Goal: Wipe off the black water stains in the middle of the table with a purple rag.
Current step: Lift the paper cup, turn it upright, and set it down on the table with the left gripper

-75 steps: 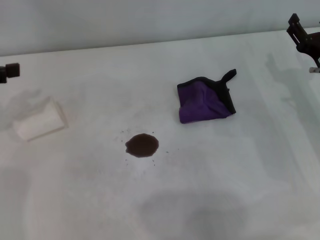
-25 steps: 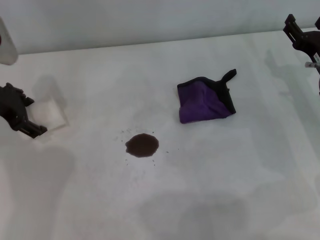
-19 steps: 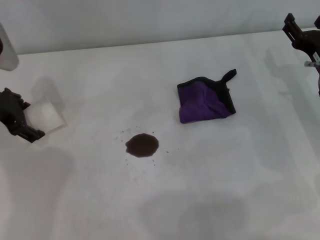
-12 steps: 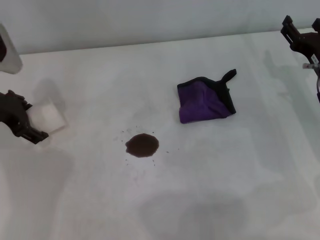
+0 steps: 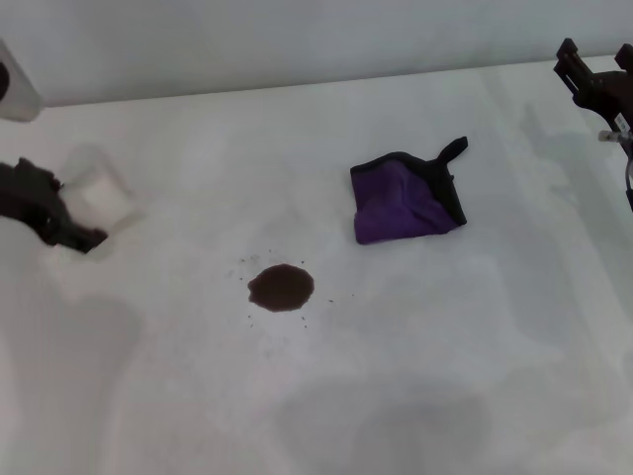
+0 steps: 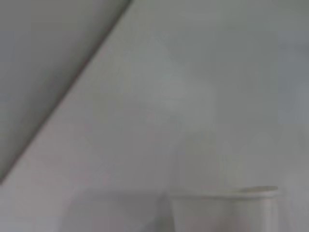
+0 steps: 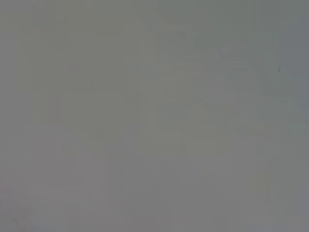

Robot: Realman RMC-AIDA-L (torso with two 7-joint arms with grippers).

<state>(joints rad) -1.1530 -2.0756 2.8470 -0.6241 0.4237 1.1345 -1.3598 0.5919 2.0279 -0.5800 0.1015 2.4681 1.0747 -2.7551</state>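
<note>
The purple rag (image 5: 404,204), with black edging and a loop tab, lies crumpled on the white table (image 5: 465,336) right of the middle. The black water stains (image 5: 281,287) are a dark roundish blotch with tiny specks, to the front left of the rag. My right gripper (image 5: 596,59) is open and empty, high at the far right edge, well apart from the rag. My left gripper (image 5: 77,214) is at the far left, closing on a white paper cup (image 5: 96,192) that lies on the table. The cup also shows in the left wrist view (image 6: 222,210).
The table's back edge (image 5: 297,87) meets a plain grey wall. The right wrist view shows only a plain grey surface. A white arm part (image 5: 14,91) shows at the upper left.
My left gripper came in from the left and is closing on the paper cup that lies on its side. The right gripper shifted slightly. Rag and stain have not moved.
</note>
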